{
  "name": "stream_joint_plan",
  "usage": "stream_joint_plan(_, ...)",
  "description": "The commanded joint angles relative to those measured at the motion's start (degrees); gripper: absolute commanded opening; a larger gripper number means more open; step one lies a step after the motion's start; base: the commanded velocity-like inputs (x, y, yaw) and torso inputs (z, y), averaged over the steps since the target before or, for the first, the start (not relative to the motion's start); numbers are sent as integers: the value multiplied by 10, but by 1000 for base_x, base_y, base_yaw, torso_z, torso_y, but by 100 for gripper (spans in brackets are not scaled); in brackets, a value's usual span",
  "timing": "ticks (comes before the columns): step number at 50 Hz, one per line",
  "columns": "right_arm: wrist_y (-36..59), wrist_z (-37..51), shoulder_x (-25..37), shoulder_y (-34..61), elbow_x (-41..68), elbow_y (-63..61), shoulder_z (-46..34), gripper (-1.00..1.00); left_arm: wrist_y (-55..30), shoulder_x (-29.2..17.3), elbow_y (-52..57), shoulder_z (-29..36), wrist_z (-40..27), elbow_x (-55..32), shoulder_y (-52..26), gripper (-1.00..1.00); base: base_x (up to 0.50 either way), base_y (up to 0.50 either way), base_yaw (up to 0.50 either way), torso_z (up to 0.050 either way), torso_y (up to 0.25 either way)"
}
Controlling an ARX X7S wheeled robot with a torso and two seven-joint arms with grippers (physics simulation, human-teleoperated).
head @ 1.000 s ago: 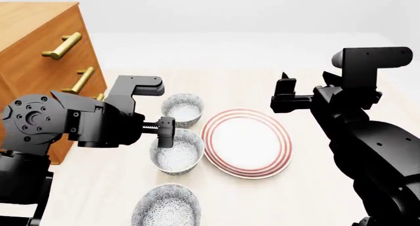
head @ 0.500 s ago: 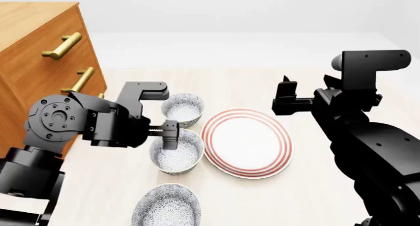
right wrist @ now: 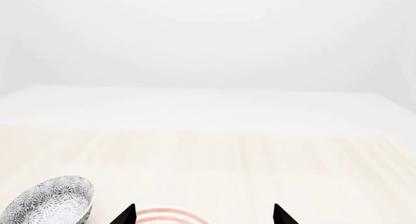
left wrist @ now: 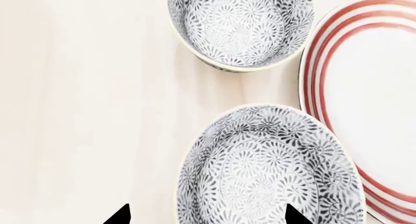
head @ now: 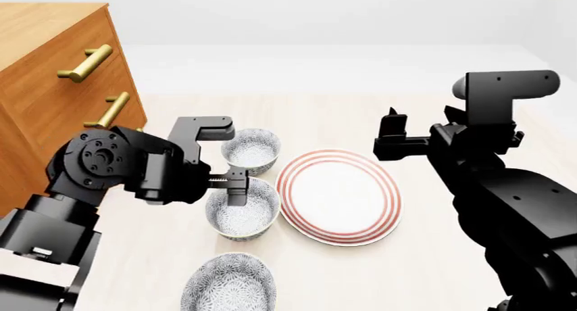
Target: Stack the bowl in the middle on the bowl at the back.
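Three speckled grey-and-white bowls stand in a row on the table. The bowl in the middle (head: pixel 243 213) (left wrist: pixel 270 170) lies under my left gripper (head: pixel 236 186) (left wrist: pixel 208 216). That gripper is open and straddles the bowl's left wall, with one fingertip (left wrist: pixel 293 215) over the inside and the other outside over the table. The bowl at the back (head: pixel 251 151) (left wrist: pixel 240 27) stands free just beyond it. My right gripper (head: pixel 392 138) (right wrist: pixel 202 215) hangs open and empty above the far right edge of the plate.
A white plate with red rings (head: pixel 338 196) (left wrist: pixel 370 102) lies right of the bowls, almost touching the middle one. A third bowl (head: pixel 230 284) sits nearest me. A wooden dresser with brass handles (head: pixel 54 88) stands at the left. The right wrist view shows one speckled bowl (right wrist: pixel 52 202).
My left arm has shifted right and turned, and its gripper has moved slightly right and down over the middle bowl's rim. The right arm has hardly moved.
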Motion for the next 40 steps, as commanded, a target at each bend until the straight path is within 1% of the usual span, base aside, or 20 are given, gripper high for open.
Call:
stream_joint_plan(1, 3, 5, 3, 2, 1, 2, -7, 100, 10, 7, -37, 4, 27, 5, -9, 100, 0, 0, 0, 0, 0)
stream_joint_plan(7, 8, 10, 4, 3, 1, 1, -12, 100, 24, 6, -54, 10, 49, 14, -5, 100, 0, 0, 0, 0, 0)
stream_joint_plan(22, 3, 14, 4, 10, 0, 14, -33, 100, 40, 4, -89, 16, 79, 25, -7, 100, 0, 0, 0, 0, 0)
stream_joint_plan(40, -15, 16, 2, 6, 0, 31, -44, 100, 48, 7, -105, 19, 86, 26, 2, 100, 0, 0, 0, 0, 0)
